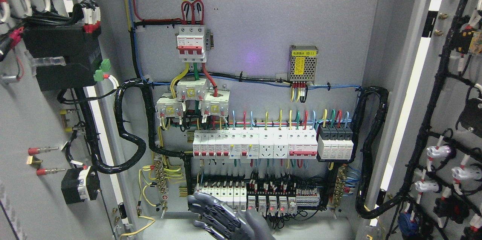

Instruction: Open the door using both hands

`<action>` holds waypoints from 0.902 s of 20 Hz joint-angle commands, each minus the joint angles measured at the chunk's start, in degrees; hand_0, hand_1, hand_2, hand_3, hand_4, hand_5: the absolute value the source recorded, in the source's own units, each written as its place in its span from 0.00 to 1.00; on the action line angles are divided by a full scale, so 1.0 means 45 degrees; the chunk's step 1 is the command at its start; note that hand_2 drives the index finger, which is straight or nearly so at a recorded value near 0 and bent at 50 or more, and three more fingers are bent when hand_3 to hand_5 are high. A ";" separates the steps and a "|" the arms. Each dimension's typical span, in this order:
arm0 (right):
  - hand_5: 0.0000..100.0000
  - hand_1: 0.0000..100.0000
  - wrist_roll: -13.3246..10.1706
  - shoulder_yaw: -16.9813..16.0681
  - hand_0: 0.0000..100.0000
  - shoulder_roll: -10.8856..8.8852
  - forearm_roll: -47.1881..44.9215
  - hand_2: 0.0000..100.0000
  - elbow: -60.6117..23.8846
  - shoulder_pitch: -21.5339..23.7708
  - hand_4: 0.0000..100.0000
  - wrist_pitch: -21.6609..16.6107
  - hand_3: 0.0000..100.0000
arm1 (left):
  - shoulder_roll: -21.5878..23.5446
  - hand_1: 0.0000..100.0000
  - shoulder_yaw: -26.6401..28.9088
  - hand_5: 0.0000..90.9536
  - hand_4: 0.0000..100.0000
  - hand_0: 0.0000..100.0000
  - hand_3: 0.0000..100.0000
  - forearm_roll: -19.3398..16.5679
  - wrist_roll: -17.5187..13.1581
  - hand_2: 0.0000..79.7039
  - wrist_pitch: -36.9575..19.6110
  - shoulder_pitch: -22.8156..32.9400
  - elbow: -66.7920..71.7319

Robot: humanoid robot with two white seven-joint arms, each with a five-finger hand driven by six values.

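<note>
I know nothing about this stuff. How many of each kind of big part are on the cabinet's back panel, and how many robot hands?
Red-handled breaker at top: 1
Metal mesh box: 1
White blocks with yellow labels: 3
White sockets on the rail: 2
Black modules at the rail's right end: 4
Robot hand: 1
Total: 12

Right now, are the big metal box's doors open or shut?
Open. The left door and right door are swung wide, showing their inner wiring, and the breakers on the back panel are in plain view.
</note>
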 commanded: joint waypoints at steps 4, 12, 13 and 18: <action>0.00 0.00 -0.0854 -0.3988 0.00 -0.2333 -0.0027 0.00 -0.3799 0.4063 0.00 -0.2338 0.00 | 0.1665 0.00 -0.3971 0.00 0.00 0.00 0.00 0.0117 0.0115 0.00 -0.1158 0.3685 -1.3046; 0.00 0.00 -0.0854 -0.5064 0.00 -0.2898 -0.0046 0.00 -0.4272 0.5726 0.00 -0.6963 0.00 | 0.2725 0.00 -0.4661 0.00 0.00 0.00 0.00 -0.1816 0.0038 0.00 -1.1204 0.4334 -1.8300; 0.00 0.00 -0.0835 -0.5220 0.00 -0.2957 -0.0046 0.00 -0.4272 0.5727 0.00 -0.7413 0.00 | 0.2667 0.00 -0.4603 0.00 0.00 0.00 0.00 -0.1816 0.0038 0.00 -1.2904 0.4275 -1.8300; 0.00 0.00 -0.0873 -0.6119 0.00 -0.3133 -0.0241 0.00 -0.4253 0.5727 0.00 -0.8043 0.00 | 0.2257 0.00 -0.3939 0.00 0.00 0.00 0.00 -0.1816 0.0018 0.00 -1.8325 0.4216 -1.9233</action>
